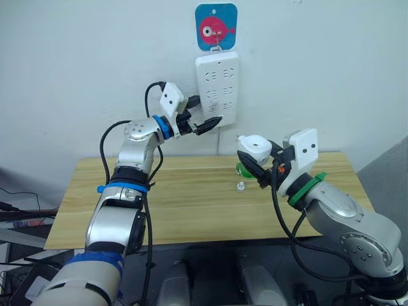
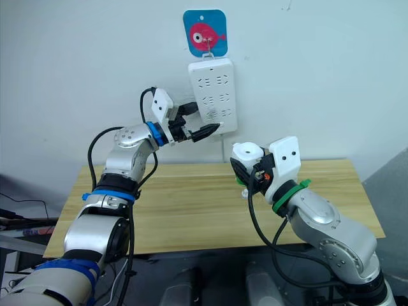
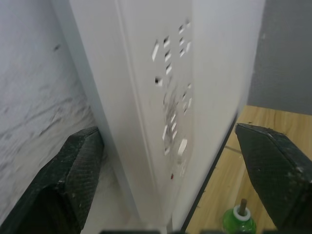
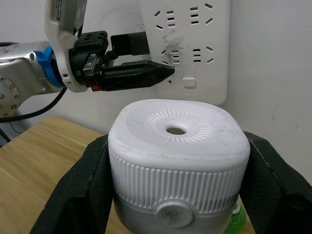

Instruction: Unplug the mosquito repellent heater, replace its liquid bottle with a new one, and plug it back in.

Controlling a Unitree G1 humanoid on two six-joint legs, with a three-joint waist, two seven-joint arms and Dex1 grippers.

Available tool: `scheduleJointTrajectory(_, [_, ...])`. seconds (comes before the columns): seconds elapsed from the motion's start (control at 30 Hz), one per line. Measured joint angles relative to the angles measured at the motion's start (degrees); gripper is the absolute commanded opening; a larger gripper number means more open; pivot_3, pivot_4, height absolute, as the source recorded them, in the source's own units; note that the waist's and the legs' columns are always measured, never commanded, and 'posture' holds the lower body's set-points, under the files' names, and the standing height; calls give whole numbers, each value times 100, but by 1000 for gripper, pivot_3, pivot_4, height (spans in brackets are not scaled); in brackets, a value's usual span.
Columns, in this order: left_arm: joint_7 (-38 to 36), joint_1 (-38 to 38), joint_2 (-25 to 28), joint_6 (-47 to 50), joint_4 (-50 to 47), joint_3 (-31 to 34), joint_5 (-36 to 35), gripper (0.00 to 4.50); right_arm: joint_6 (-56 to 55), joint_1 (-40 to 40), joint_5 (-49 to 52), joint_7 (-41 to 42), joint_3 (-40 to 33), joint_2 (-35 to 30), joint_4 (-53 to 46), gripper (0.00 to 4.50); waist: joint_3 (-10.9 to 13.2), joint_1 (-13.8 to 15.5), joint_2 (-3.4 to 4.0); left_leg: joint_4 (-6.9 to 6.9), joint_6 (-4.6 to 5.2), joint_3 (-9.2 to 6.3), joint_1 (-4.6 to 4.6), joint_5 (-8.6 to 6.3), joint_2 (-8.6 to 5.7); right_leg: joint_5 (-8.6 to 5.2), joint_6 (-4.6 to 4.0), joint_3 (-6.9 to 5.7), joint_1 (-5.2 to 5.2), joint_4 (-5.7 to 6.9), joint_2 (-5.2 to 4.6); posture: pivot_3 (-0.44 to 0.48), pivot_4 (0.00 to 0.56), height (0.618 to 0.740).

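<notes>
**Heater unplugged, held off the wall: stock of items in view**

1. Small white rounded plastic mosquito repellent heater (image 4: pixel 178 158), ribbed round its side, with a round hole in its domed face. Location: in the air above the light wooden bench (image 1: pixel 178 204), well apart from the wall, clenched between both black fingers of the right claw (image 1: pixel 255 160). Orientation: holed face turned up and slightly toward the wall; its long axis stands roughly upright. Prongs visible on its left, toward the wall. Probably held so to be plugged back into the strip.

2. Long white power strip (image 1: pixel 218 86), hung upright on the wall below a blue square hook plate bearing a pink fish (image 1: pixel 216 26). No plug in its sockets.

3. Left claw (image 1: pixel 209 125), fingers spread wide on either side of the strip's lower edge, gripping nothing; apparently bracing or steadying the strip.

4. Green bottle with a white neck (image 3: pixel 239 222), upright on the bench below the heater. Whether spent or new cannot be told.
</notes>
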Motion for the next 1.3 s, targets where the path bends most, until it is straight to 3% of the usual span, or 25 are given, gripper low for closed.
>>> scheduleJointTrajectory(0.17, [-61, -59, 23, -18, 171, 13, 14, 1833, 48, -420, -242, 202, 0, 105, 177, 3060, 0, -13, 0, 1, 0, 0, 0, 0, 0, 0, 0, -1, 0, 0, 0, -185, 234, 740])
scheduleJointTrajectory(0.23, [-155, -72, 13, -26, 181, 21, -23, 1347, 77, -677, -403, 261, 1, 171, 374, 3060, 1, -3, -1, 1, 0, -2, 0, 0, 0, 0, 0, -2, 1, 0, 0, -183, 234, 740])
scheduleJointTrajectory(0.57, [-157, -84, 19, -7, 175, 16, -18, 1339, -351, -1458, -1573, 1106, 225, 349, 1780, 3053, 1, 7, -2, 4, 0, -2, 0, 0, -2, 1, 1, -4, 2, 0, -2, -165, 232, 740])
scheduleJointTrajectory(0.83, [-139, -83, 28, 109, 122, 18, -18, 1339, -1094, -1790, -2376, 1530, 284, 914, 2748, 3053, 1, 3, -2, 7, 0, -2, 1, 0, -2, 3, 4, -3, 2, 4, -2, -161, 232, 740])
scheduleJointTrajectory(1.3, [-99, -74, 50, 258, 56, 34, -18, 1339, -1477, -1842, -2998, 1909, 218, 1324, 3146, 3052, 2, -11, 0, 8, 0, 0, 4, 1, 0, 10, 5, -1, 2, 7, -1, -161, 233, 740])
